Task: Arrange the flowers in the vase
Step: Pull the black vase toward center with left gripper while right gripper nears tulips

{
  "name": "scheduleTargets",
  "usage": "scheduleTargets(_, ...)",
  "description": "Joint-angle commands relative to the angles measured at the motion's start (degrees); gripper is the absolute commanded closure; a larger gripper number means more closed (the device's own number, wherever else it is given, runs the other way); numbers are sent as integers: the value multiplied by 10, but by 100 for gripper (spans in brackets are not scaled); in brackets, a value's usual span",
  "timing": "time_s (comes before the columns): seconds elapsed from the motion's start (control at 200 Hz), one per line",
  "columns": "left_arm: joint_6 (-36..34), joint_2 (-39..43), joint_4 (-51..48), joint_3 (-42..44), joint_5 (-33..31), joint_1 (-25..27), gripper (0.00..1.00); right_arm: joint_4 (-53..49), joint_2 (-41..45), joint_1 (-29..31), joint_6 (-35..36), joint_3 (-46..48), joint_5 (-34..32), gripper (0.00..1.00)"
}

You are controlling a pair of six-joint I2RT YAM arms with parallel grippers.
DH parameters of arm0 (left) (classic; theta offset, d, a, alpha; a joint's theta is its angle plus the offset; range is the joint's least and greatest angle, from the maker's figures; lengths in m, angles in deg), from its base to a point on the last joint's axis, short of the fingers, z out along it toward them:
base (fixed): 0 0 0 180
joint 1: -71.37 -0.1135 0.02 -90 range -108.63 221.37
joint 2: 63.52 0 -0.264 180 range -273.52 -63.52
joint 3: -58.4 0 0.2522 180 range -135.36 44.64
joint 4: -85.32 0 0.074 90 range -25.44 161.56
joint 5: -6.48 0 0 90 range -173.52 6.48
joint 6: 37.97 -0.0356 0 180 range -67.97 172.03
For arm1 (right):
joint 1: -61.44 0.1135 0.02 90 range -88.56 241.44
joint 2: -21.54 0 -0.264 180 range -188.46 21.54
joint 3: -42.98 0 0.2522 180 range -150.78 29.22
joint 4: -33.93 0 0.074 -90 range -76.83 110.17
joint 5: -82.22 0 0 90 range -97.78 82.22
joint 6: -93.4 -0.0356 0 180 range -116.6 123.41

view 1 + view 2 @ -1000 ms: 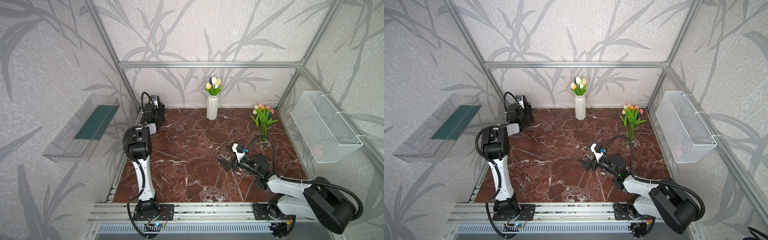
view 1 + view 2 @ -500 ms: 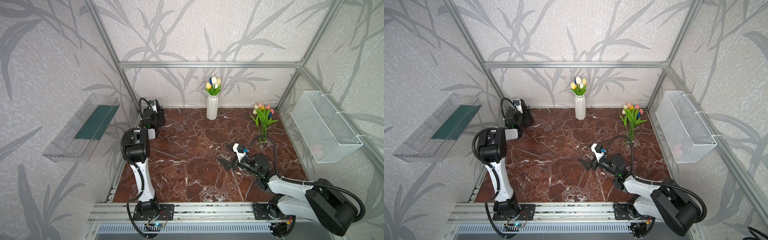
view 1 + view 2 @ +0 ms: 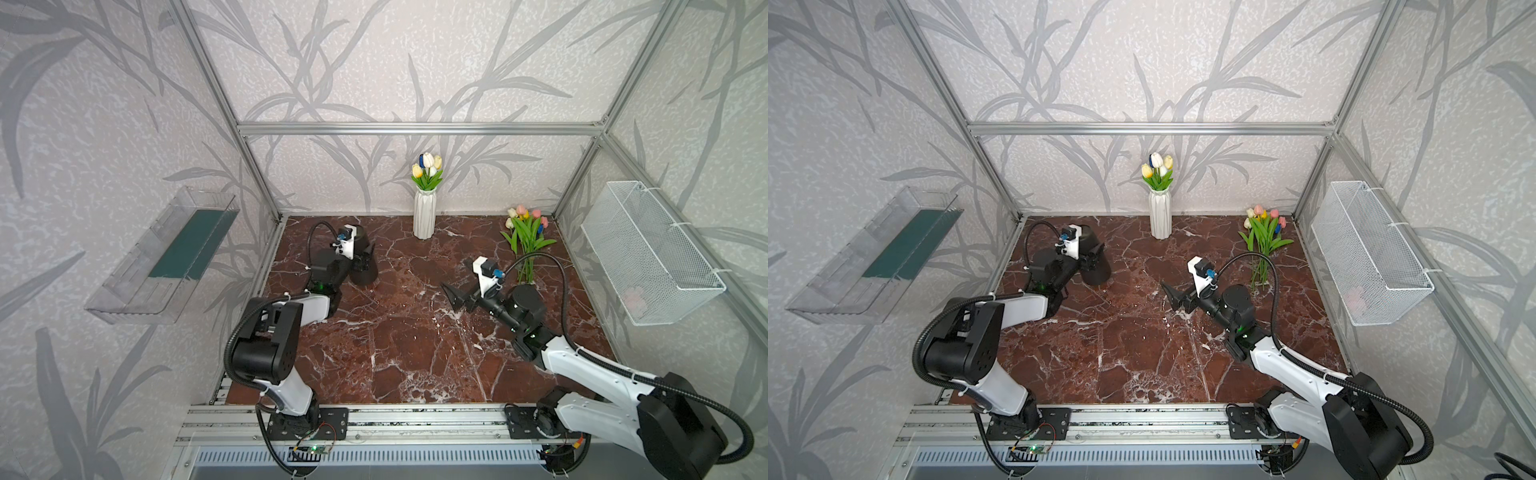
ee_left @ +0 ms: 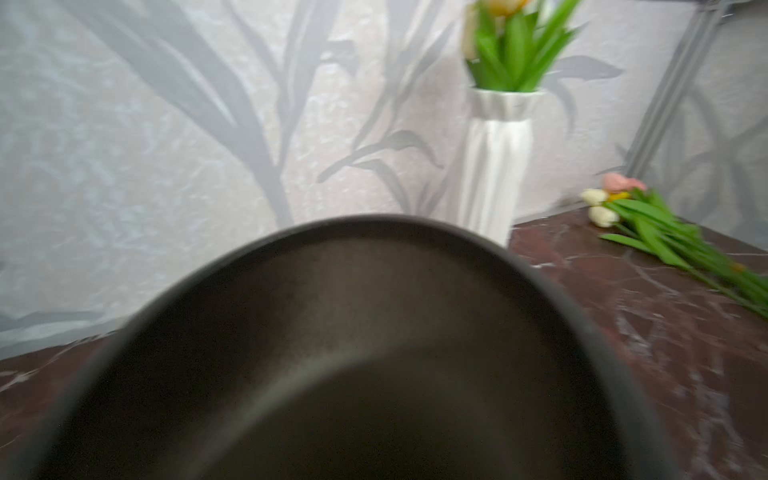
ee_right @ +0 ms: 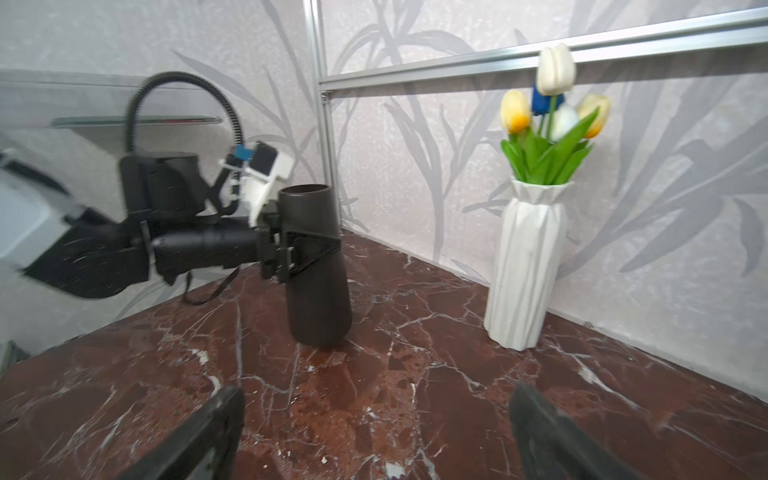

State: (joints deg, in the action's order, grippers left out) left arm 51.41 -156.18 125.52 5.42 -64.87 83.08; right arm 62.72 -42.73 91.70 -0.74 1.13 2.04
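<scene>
Near the left wall [image 3: 124, 124], left claw [image 5: 309, 245] pinches the upright dark vase [image 5: 320, 307]; right claw [image 3: 457, 297] gapes mid-floor.

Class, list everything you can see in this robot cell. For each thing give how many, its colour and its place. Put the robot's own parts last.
table: one, red-brown marble, floor of the cell
white vase: one, white, upright by the back wall
arranged flowers: about five, cream, yellow and blue heads, in the white vase
loose flowers: one bunch, pink, cream and yellow heads, lying at the back right
black vase: one, black, upright, back left
shelf: one, clear with a green floor, left wall
basket: one, white wire, right wall; something pale pink inside, cannot tell what
left gripper: one, black, gripping the black vase
right gripper: one, black, open and empty, mid-table
</scene>
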Motion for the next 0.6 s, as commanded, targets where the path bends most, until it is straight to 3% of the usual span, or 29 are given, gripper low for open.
scheduleTargets(0.0,-1,50,79,-4,31,52,84,-80,-5,-22,-36,-45,-78,1)
scheduleTargets(0.17,7,41,91,-9,46,132,84,-228,-18,-70,-70,-135,-116,9)
scheduleTargets(0.25,11,17,116,-11,65,156,84,-281,-31,-105,-94,-169,-96,14)
scheduleTargets(0.3,-8,10,106,-11,43,175,85,-305,-36,-122,-99,-181,-88,16)
scheduleTargets(0.595,-14,-52,186,6,20,216,83,-463,-79,-198,-77,-269,-75,16)
